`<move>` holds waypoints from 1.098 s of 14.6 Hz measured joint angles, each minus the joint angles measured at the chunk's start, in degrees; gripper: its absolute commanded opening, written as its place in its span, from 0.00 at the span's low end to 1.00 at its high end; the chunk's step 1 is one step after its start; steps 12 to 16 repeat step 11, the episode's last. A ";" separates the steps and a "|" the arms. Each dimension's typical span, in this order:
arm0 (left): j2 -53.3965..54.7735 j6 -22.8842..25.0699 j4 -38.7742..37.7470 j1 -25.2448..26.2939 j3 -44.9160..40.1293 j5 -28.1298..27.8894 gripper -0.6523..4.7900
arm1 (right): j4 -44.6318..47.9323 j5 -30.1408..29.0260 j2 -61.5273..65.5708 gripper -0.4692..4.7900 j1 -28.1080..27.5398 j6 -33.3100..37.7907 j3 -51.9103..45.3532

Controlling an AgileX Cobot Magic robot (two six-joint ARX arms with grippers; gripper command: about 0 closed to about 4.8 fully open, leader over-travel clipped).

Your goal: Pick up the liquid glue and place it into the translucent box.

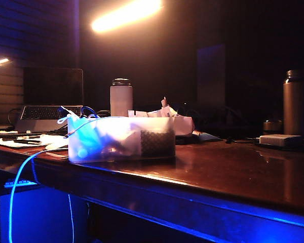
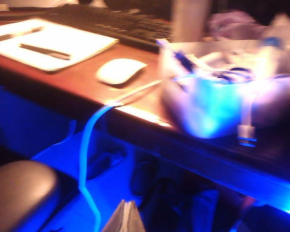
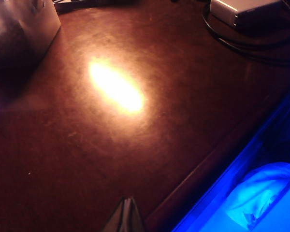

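The translucent box (image 1: pixel 120 139) stands near the table's front edge, left of centre, and shows blurred in the left wrist view (image 2: pixel 222 104). Inside its left end leans a pale bluish bottle shape with a round blue end, which looks like the liquid glue (image 1: pixel 81 137); the frosted wall blurs its label. My left gripper (image 2: pixel 126 203) is shut and empty, hanging off the table, left of the box. Over bare tabletop near the front edge, my right gripper (image 3: pixel 127 199) is shut with nothing in it. Neither gripper shows in the exterior view.
A laptop (image 1: pixel 50 101), a white tumbler (image 1: pixel 121 97) and crumpled paper (image 1: pixel 164 116) stand behind the box. At the far right are a metal flask (image 1: pixel 293 101) and a small white box (image 1: pixel 280 139). A mouse (image 2: pixel 121 70), a notepad (image 2: pixel 53 43) and a hanging cable (image 2: pixel 87 159) lie left of the box.
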 measured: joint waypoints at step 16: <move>0.00 2.34 -0.17 0.00 0.02 -1.11 0.11 | 0.00 0.00 -0.33 0.09 0.00 0.00 0.00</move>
